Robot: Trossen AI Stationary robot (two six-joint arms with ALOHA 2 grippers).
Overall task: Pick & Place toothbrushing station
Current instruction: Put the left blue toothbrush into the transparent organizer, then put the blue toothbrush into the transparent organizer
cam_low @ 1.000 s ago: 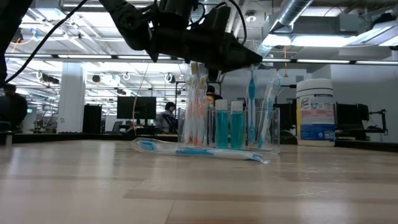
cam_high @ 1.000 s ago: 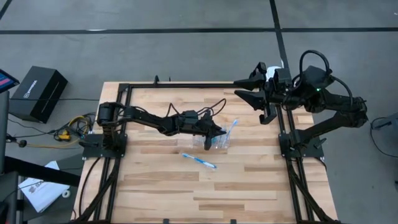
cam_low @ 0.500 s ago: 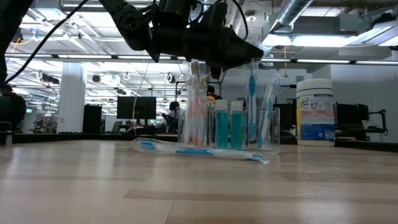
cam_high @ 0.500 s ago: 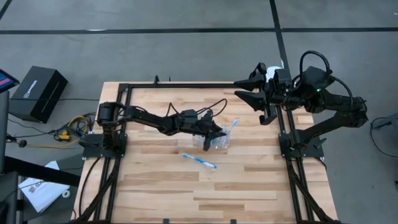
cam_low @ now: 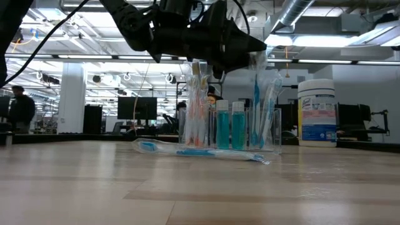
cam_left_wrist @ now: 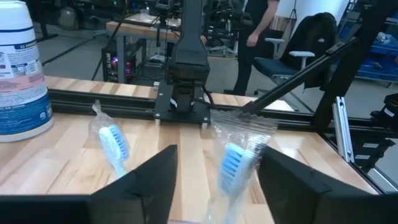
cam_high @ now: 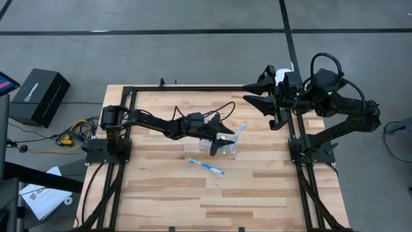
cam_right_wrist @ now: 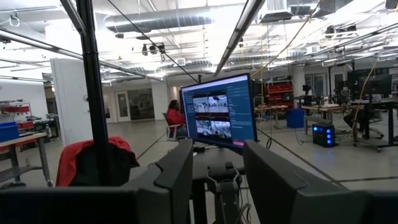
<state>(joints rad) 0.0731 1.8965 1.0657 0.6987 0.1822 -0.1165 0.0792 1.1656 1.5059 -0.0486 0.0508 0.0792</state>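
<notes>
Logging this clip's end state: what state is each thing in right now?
toothbrushing station: upright on the table, brushes standing in it
left claw: open, over the station, holding nothing
right claw: open, raised at the table's far right edge
loose toothbrush: lying flat, wrapped
white canister: upright

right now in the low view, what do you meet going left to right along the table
wrapped toothbrush lying flat → toothbrushing station, with the left tool above it → white blue-labelled canister
</notes>
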